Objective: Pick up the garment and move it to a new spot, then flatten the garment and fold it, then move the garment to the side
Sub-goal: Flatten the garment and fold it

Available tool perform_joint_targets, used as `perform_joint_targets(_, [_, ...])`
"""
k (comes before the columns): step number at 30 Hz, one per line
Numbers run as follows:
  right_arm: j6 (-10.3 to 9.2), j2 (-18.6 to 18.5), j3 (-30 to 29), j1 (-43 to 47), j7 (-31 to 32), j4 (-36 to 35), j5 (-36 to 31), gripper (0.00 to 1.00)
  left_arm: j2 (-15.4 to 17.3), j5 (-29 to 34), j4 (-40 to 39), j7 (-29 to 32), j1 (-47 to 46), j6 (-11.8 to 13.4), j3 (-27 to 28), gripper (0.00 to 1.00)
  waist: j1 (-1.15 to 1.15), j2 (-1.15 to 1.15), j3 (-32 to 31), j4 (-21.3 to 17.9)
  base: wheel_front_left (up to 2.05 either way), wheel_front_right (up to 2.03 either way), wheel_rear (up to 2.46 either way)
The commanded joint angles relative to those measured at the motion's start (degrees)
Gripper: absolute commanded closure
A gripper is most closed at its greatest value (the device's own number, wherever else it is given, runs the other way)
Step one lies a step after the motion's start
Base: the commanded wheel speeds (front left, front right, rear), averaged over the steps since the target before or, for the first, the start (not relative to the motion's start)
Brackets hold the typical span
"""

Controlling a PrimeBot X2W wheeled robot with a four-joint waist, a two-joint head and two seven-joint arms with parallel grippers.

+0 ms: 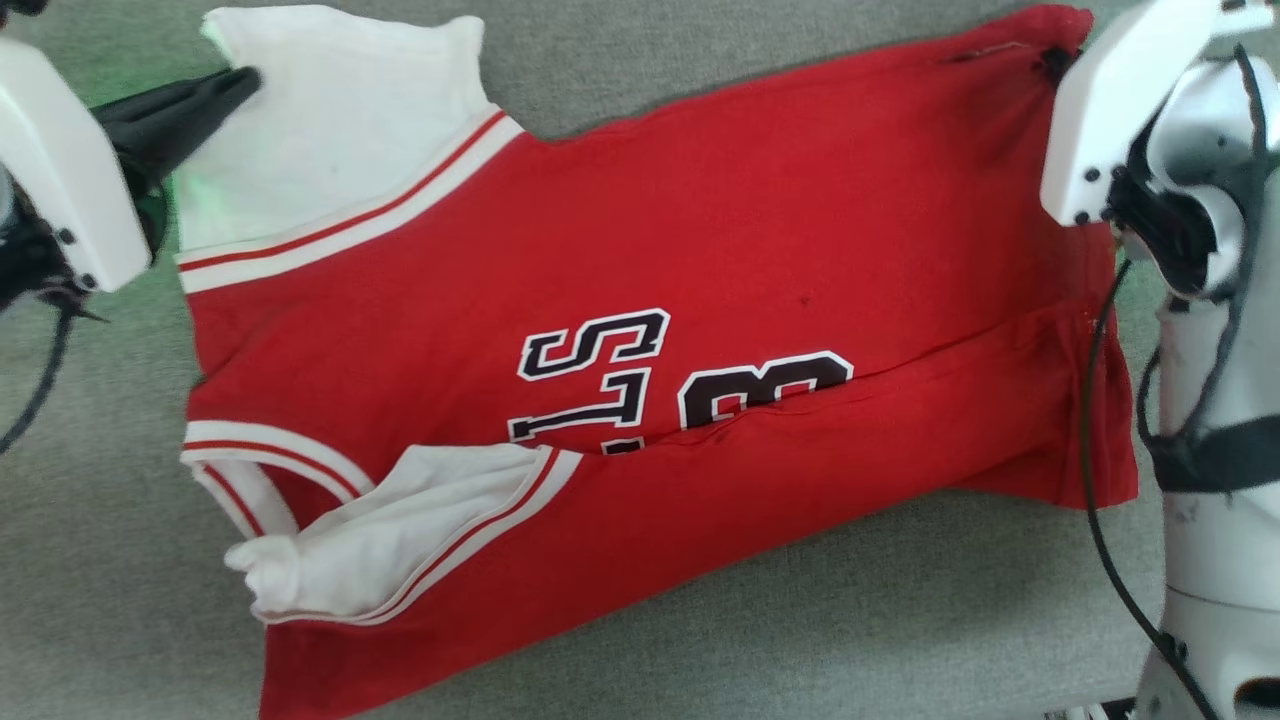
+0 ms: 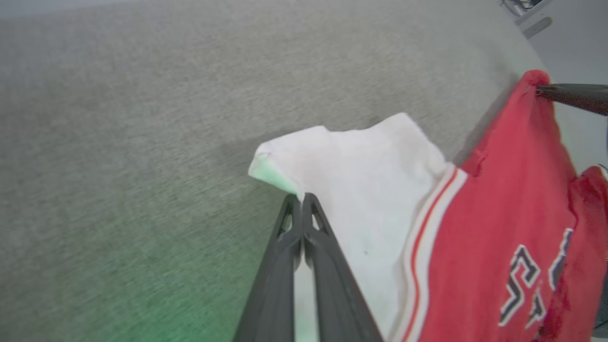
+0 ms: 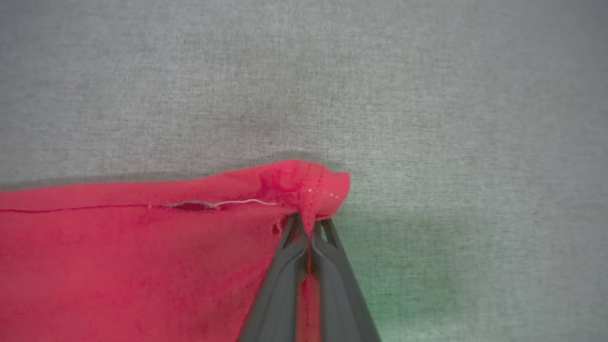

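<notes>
Steep overhead plus two close wrist views.
Head: looks straight down over the whole garment. Left wrist: close along left pincer, facing right, shares white sleeve and lettering with head. Right wrist: closer still along right pincer, shares far-right hem corner.

Left gripper: dark fingers pressed together, pinching the garment, upper left of head view.
Right gripper: fingers likewise together on the cloth, upper right.
Left arm, right arm: spread wide, pale wrist housings at either edge.
</notes>
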Motion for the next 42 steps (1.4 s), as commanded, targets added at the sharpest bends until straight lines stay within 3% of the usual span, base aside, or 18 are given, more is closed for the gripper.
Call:
perform_joint_targets(1, [-0.09, -0.6, -0.1, 0.8, -0.8, -0.5, 0.5, 1.0, -0.1, -0.3, -0.6, -0.6, -0.2, 0.1, 0.1, 1.0, 0.0, 0.0, -1.0, 0.8, 0.0, 0.0, 0.0])
perform_joint_targets(9, [-0.09, -4.7, 0.7, 9.7, -3.6, -8.8, 5.8, 1.0, 2.6, -2.2, -11.3, -10.2, 5.7, 0.1, -1.0, 1.0, 0.0, 0.0, -7.2, 4.1, 0.0, 0.0, 0.0])
perform_joint_targets(18, [-0.08, -10.2, 0.3, 27.8, -1.2, -22.4, 11.0, 1.0, 11.3, -1.6, -27.1, -25.2, 20.6, 0.1, -3.6, 1.0, 0.0, 0.0, -12.7, 6.7, 0.0, 0.0, 0.0])
perform_joint_targets(23, [-0.08, -10.8, -1.6, 37.2, -0.1, -27.8, 12.7, 1.0, 14.2, -0.4, -30.7, -28.8, 31.0, 0.1, -4.3, 1.0, 0.0, 0.0, -14.4, 7.0, 0.0, 0.0, 0.0])
perform_joint_targets(29, [-0.08, -9.0, -4.2, 44.2, -2.2, -29.0, 13.2, 1.0, 8.5, 0.4, -28.2, -29.0, 42.4, 0.1, 0.8, 1.0, 0.0, 0.0, -14.1, 7.7, 0.0, 0.0, 0.0])
perform_joint_targets(32, [-0.08, -7.8, -4.2, 44.1, -4.7, -25.8, 12.5, 1.0, 4.1, 1.7, -24.4, -29.0, 45.8, 0.1, 3.0, 1.0, 0.0, 0.0, -13.3, 7.8, 0.0, 0.0, 0.0])
perform_joint_targets(38, [-0.07, -6.0, -3.0, 40.4, -9.8, -17.7, 10.8, 1.0, -0.9, 3.8, -16.8, -29.0, 47.6, 0.1, 5.2, 1.0, 0.0, 0.0, -12.9, 7.6, 0.0, 0.0, 0.0])
perform_joint_targets(40, [-0.07, -6.0, -2.6, 39.7, -10.7, -16.6, 10.6, 0.47, -1.7, 4.8, -15.6, -29.0, 47.7, 0.1, 6.2, 1.0, 0.0, 0.0, -13.1, 7.7, 0.0, 0.0, 0.0])
perform_joint_targets(41, [-0.07, -6.2, -2.5, 39.6, -10.8, -16.6, 10.8, 0.0, -2.0, 5.7, -14.9, -29.0, 47.9, 0.1, 6.9, 0.98, 0.0, 0.0, -13.3, 7.8, 0.0, 0.0, 0.0])
perform_joint_targets(42, [-0.07, -6.4, -2.8, 39.7, -10.8, -16.7, 11.2, 0.0, -2.4, 6.6, -14.1, -29.0, 48.2, 0.1, 7.7, 0.81, 0.0, 0.0, -13.5, 7.9, 0.0, 0.0, 0.0])
